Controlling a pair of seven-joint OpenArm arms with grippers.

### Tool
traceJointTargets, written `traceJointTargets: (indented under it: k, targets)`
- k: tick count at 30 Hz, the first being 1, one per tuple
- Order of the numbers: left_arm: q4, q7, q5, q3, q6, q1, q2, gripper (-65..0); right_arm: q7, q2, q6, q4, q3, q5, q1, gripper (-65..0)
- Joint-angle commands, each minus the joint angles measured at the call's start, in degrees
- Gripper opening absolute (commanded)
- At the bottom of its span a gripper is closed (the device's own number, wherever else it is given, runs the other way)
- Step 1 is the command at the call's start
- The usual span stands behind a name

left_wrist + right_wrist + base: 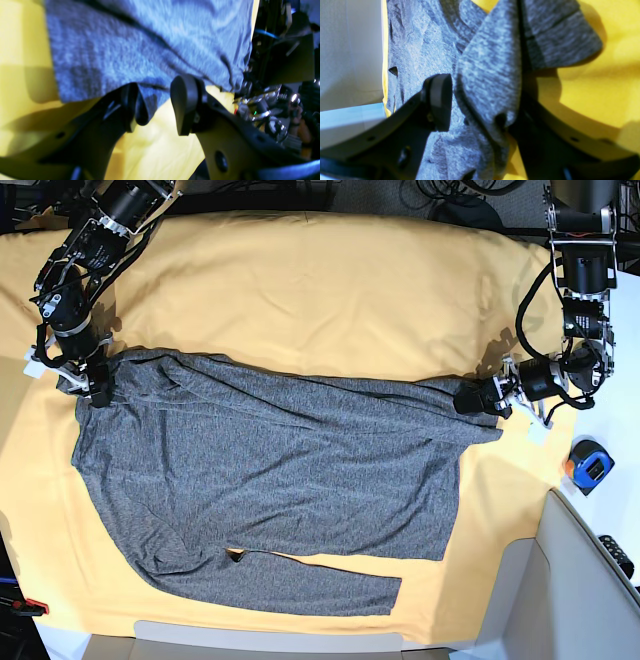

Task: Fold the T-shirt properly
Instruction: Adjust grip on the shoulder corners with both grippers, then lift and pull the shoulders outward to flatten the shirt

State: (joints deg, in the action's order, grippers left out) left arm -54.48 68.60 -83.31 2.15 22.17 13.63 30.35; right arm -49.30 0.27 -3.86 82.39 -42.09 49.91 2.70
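The heather-grey T-shirt (270,470) lies spread flat on the yellow cloth (320,290), one long sleeve folded across its lower edge. My right gripper (97,388) is at the shirt's top-right corner. In the right wrist view its jaws (482,95) stand open, and a fold of grey fabric (490,75) lies between them, draped over one finger. My left gripper (468,401) is at the shirt's upper left corner. Its jaws (157,107) are open too; a small fold of shirt (146,105) hugs one finger, and there is a gap to the other finger (183,105).
A blue and orange tape measure (587,465) sits at the right edge. A white panel (575,580) cuts across the lower right corner, with a black remote (620,555) beside it. A small red thing (30,607) lies at the lower left.
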Motion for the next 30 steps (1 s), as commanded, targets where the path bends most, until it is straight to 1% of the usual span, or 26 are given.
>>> traceJointTargets:
  k: [1, 6, 10, 14, 17, 19, 20, 21, 22, 23, 24, 25, 27, 30]
  targets:
    - [-0.86, -0.95, -1.69, -0.17, -0.68, 1.01, 1.26, -41.0, -2.53, -0.05, -2.52, -0.32, 0.11, -3.01, -0.63, -36.6]
    - [-0.95, -3.76, -1.69, 0.09, -3.14, 0.83, 1.26, -41.0, -2.53, -0.05, -2.52, -0.32, 0.11, -3.01, -0.63, -36.6]
    - [-0.86, -4.47, -1.69, 0.0, -3.23, 0.75, 1.17, -41.0, -2.53, 0.03, -2.52, -0.32, 0.11, -3.01, -0.63, -36.6]
    - [-0.86, -8.16, -1.69, 0.26, -3.23, -0.57, 1.17, -41.0, -2.53, 0.12, -2.52, -0.32, 0.11, -3.01, -0.63, -36.6]
    - [-1.04, -9.04, -0.43, 0.18, -3.23, -0.75, 0.99, -41.0, -2.53, 0.12, -2.52, -0.32, 0.11, -3.01, -0.63, -36.6]
    - [-0.86, -9.04, 0.63, -0.09, -3.23, -0.75, -0.15, -41.6, -2.53, 0.12, -2.52, -0.32, 0.11, -3.01, -0.63, -36.8]
    - [-1.04, -9.04, 1.42, -0.17, -3.23, -0.84, -0.41, -43.3, -2.53, 0.12, -2.52, -0.32, 0.11, -3.01, -0.63, -37.9]
    - [-1.04, -9.04, 1.95, -0.26, -3.23, -0.84, -0.41, -46.5, -2.53, 0.12, -2.52, -0.41, 0.11, -3.01, -0.63, -40.8]
    - [-1.04, -9.04, 2.21, -0.17, -3.14, -0.84, -0.5, -50.9, -2.53, 0.12, -2.52, -0.41, 0.11, -3.19, -0.63, -45.4]
    - [-0.77, -9.04, 2.3, 0.0, -3.14, -0.75, -0.5, -57.3, -2.53, 0.12, -2.52, -0.5, 0.2, -3.27, -0.63, -52.3]
    - [-0.69, -9.04, 2.3, 0.09, -3.14, -0.66, -0.59, -64.1, -2.53, 0.12, -2.52, -0.68, 0.28, -3.36, -0.63, -61.6]
    - [-0.69, -8.95, 2.3, 0.26, -3.14, -0.57, -1.03, -65.0, -2.53, 0.21, -2.52, -0.76, 0.28, -3.36, -0.63, -65.0]
    - [-0.86, -8.51, 3.0, 0.26, -3.14, -0.57, -1.38, -64.2, -2.61, 0.3, -2.52, -0.76, 0.37, -3.45, -0.72, -65.0]
    - [-0.86, -8.6, 3.09, -0.09, -3.14, -0.84, -1.38, -64.9, -2.61, 0.3, -2.52, -0.68, 0.46, -3.45, -1.07, -65.0]
